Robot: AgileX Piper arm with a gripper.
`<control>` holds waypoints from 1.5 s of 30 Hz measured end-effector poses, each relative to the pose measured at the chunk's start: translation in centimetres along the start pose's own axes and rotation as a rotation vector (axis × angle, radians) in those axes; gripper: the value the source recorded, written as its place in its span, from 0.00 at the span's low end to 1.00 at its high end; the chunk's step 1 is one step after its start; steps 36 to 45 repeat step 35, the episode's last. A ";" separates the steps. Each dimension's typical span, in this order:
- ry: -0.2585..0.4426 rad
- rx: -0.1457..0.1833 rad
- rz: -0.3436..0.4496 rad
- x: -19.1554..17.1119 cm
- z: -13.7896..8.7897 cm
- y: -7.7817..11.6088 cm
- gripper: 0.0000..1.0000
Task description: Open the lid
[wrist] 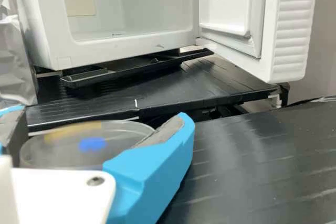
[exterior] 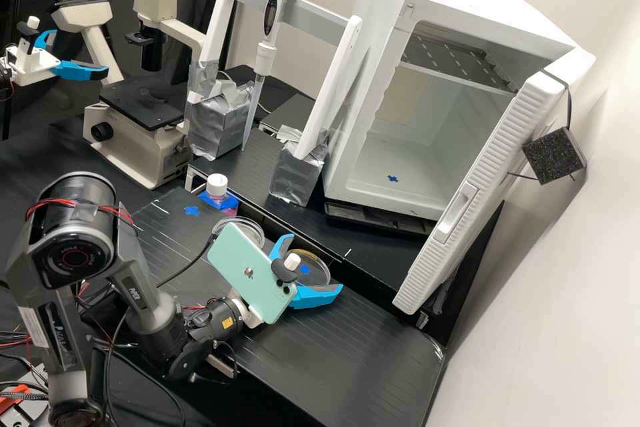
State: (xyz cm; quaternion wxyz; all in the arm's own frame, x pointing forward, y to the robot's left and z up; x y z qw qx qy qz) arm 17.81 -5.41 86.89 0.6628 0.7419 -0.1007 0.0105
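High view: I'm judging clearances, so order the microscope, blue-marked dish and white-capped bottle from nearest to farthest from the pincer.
1. Blue-marked dish, within the open pincer.
2. White-capped bottle, behind, toward the view's left.
3. Microscope, beyond the bottle, farther left.

In the high view, the phone [exterior: 237,257] hides part of my gripper [exterior: 314,263] and part of the second dish [exterior: 254,229] behind it. From my wrist, my white plate [wrist: 58,192] and one blue finger [wrist: 149,179] cover the near side of the dish [wrist: 60,150], while my other finger [wrist: 13,129] is cut off by the view's edge. The dish's blue mark [wrist: 92,144] looks blurred to me, and I can't make out where lid meets base.
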 end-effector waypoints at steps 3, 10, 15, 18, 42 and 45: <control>0.000 0.002 -0.001 -0.3 -0.1 -0.2 1.00; 0.027 0.005 0.023 -1.3 -1.2 0.0 1.00; 0.099 0.008 0.079 -2.3 -3.0 0.5 1.00; 0.168 0.015 0.110 -2.9 -4.5 0.5 1.00; 0.391 0.073 -0.034 -3.3 -10.0 -5.0 1.00; 0.391 0.073 -0.034 -3.3 -10.0 -5.0 1.00</control>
